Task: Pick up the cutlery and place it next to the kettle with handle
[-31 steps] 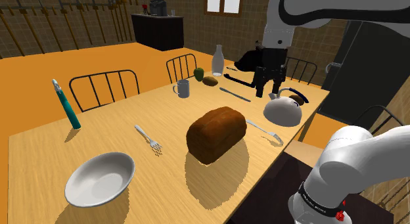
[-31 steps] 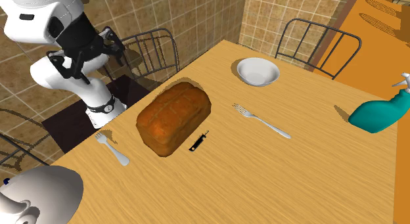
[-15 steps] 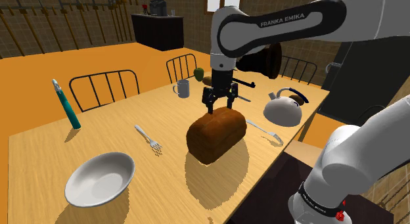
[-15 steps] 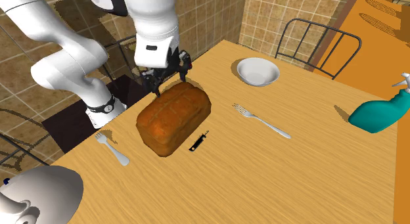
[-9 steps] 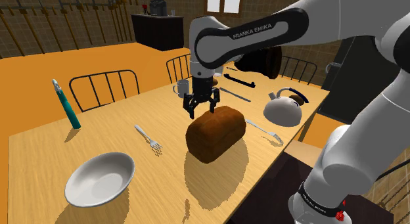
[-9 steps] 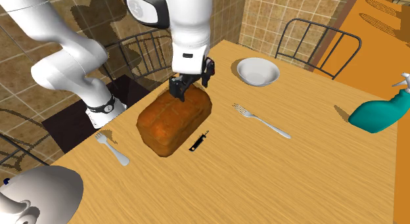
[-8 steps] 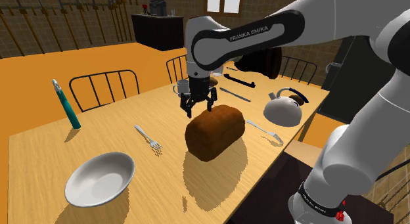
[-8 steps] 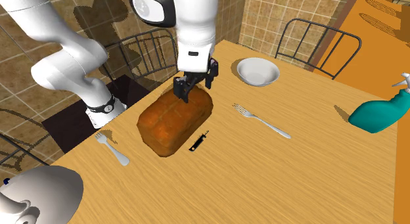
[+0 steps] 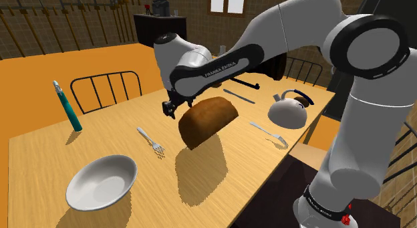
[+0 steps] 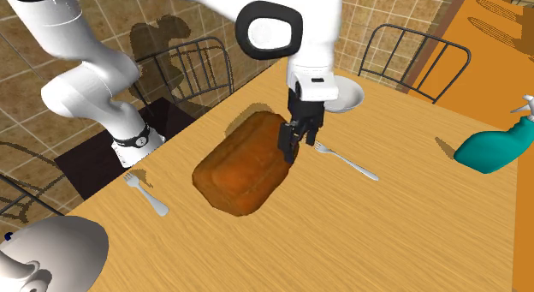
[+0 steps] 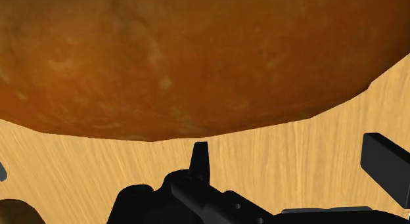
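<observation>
fork (image 10: 342, 157) is what i take as my target. it lies flat on the table (image 10: 385, 239), between the loaf (image 10: 244, 166) and the spray bottle (image 10: 495, 146), well apart from the kettle (image 9: 289, 111). a second fork (image 9: 270, 133) lies near the kettle, so i leave that one alone.

gripper (image 10: 288, 143) hangs low at the loaf's end, near the fork's tines. in the wrist view its fingers (image 11: 198, 156) stand spread, and the gripper has hold of the loaf's end. the loaf presses close to the gripper and looks tipped up in the shoulder view, its shadow lying apart from it.

i'd judge the fork light, stiff and slick, and so thin that there's little to bite on. i'd straddle the narrow handle about mid-length, fingers across it, come right down to the wood, then close. a grip near the tines would likely let it swing or slip.
</observation>
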`<state>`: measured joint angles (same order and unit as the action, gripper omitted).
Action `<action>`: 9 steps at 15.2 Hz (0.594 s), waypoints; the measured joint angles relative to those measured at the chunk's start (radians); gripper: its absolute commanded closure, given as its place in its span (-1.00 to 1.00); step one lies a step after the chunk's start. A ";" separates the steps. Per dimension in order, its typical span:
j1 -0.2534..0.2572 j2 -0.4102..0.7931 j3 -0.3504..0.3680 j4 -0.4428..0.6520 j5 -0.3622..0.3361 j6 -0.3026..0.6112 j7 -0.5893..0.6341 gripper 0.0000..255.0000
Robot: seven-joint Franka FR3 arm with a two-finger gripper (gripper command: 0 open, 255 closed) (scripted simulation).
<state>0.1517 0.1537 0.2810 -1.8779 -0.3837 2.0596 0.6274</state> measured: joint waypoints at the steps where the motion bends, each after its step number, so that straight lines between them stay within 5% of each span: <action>1: -0.004 0.049 0.020 0.058 -0.009 -0.042 0.013 -1.00; 3: -0.034 0.147 0.054 0.163 0.052 -0.084 0.031 -1.00; 5: -0.029 0.213 0.097 0.223 0.211 -0.114 0.084 -1.00; 9: 0.030 0.393 0.099 0.396 0.219 -0.130 0.154 -1.00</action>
<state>0.1816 0.5465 0.3796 -1.4817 -0.1645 1.9295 0.7813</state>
